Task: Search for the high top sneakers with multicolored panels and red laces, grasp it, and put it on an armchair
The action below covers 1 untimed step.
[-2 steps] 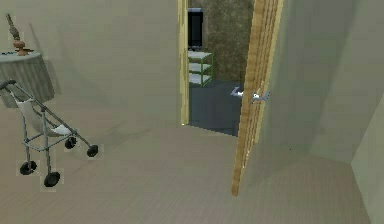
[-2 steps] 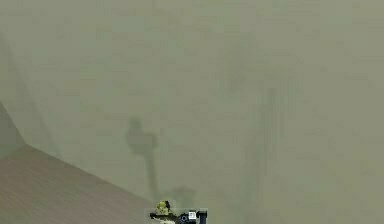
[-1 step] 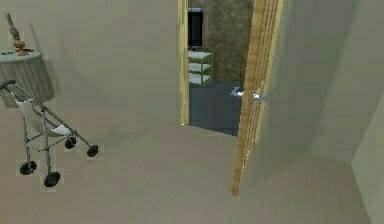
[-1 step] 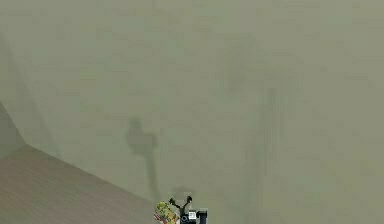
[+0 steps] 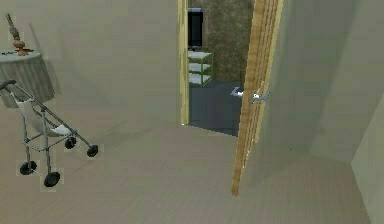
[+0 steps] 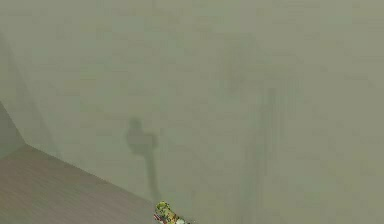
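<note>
Multicoloured blob (image 6: pixel 168 213), too small to name, sat at the arm side view's bottom edge before a plain beige wall (image 6: pixel 200 80); light wooden door (image 5: pixel 258 60) stood ajar ahead. Gripper's state could not be told.

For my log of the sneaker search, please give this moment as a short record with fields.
door: wooden door, open, right of the forward view's middle
doorway: leads into a darker room with a shelf unit
stroller: stroller on the floor at the forward view's left
table: cloth-covered table behind the stroller, with a figure on top
arm side view: plain wall, with a strip of floor at lower left
unclear: small multicoloured blob at the arm side view's bottom edge, too small to name
</note>
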{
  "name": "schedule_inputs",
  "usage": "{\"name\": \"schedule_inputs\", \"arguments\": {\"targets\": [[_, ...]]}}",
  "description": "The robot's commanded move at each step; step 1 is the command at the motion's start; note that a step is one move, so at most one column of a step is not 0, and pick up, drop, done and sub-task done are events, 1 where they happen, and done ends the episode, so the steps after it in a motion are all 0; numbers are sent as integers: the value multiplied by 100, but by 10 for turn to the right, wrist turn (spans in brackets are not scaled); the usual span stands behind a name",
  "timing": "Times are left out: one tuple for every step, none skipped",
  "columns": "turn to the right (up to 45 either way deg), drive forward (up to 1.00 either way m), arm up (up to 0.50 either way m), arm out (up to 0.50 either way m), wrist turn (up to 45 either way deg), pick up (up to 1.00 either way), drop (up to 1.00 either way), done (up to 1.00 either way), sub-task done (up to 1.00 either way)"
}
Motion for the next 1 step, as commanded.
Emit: {"name": "schedule_inputs", "arguments": {"targets": [[0, 0, 0, 0, 0, 100, 0, 0, 0]]}}
